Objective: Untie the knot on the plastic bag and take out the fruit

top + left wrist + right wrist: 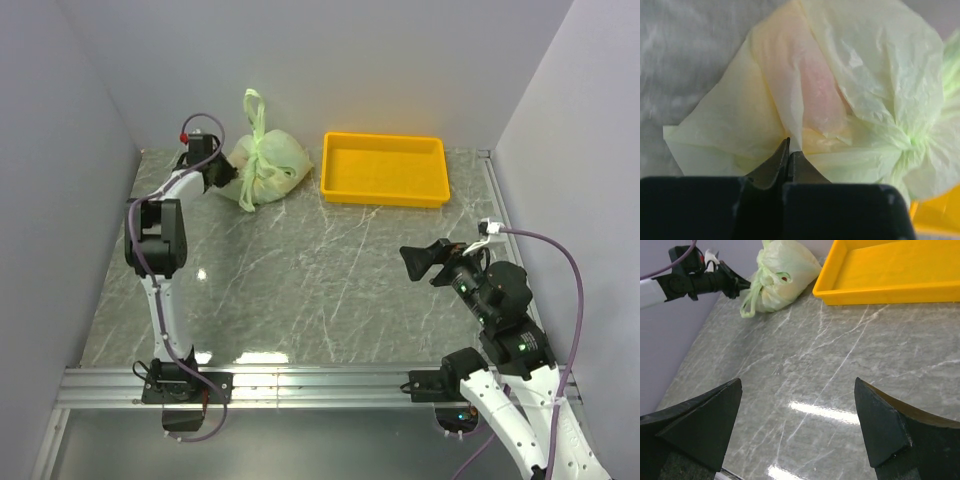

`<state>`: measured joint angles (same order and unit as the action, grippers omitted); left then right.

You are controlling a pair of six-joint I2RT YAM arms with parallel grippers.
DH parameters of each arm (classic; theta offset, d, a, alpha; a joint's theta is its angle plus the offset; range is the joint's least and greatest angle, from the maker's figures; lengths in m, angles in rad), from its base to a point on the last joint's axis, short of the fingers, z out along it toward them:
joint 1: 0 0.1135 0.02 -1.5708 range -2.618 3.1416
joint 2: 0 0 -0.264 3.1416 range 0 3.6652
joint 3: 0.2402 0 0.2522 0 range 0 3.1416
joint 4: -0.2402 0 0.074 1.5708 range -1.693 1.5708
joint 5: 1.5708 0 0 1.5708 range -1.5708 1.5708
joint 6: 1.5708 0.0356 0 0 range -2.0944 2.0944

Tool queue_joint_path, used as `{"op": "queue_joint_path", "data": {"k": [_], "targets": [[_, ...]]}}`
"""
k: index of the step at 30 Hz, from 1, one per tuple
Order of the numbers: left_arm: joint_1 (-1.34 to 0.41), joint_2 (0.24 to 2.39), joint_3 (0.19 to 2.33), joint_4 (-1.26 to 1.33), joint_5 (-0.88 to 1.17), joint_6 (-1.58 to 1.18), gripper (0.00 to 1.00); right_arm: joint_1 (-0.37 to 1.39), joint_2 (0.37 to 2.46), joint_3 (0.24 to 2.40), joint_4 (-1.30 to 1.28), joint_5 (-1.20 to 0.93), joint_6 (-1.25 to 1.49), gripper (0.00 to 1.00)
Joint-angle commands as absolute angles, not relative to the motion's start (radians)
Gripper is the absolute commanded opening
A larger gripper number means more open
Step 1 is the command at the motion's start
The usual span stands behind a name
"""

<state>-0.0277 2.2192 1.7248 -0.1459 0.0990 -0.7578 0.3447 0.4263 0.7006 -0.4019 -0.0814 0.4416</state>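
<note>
The pale green plastic bag (268, 165) lies tied at the back left of the table, one handle loop (255, 105) sticking up. My left gripper (226, 172) is at the bag's left side, shut on a thin fold of the bag (790, 145). The knot (907, 145) is a bunched lump to the right of my jaws, not held. The fruit stays inside the bag; a pinkish shape (815, 95) shows through the plastic and a red spot (784, 277) shows in the right wrist view. My right gripper (425, 262) hangs open and empty over the table's right half, far from the bag (782, 270).
A rigid yellow tray (385, 185) stands just right of the bag at the back, holding nothing; its corner shows in the left wrist view (940, 215). Grey walls close the back and both sides. The marble table (840, 365) lies under my right gripper (797, 415).
</note>
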Motion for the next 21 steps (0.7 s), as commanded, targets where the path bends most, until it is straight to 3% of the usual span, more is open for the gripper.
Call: {"op": "queue_joint_path", "data": {"k": [1,5,11,16,21], "targets": [[-0.046,1.967,1.594,-0.090,0.164,-0.718,0.01,0.353,0.419,0.701,-0.370,-0.113,0.442,1.00],[-0.078,1.729,1.325,-0.141,0.138,-0.677,0.01,0.351,0.455,0.707,-0.338,-0.176,0.431,1.00],[-0.172,1.353,1.090,-0.300,0.072,-0.606,0.00,0.354,0.552,0.712,-0.288,-0.274,0.420,1.00],[-0.375,1.143,0.936,-0.402,0.158,-0.626,0.01,0.408,0.632,0.715,-0.255,-0.289,0.442,1.00],[-0.628,0.990,0.732,-0.353,0.103,-0.805,0.01,0.553,0.719,0.703,-0.200,-0.181,0.462,1.00]]}}
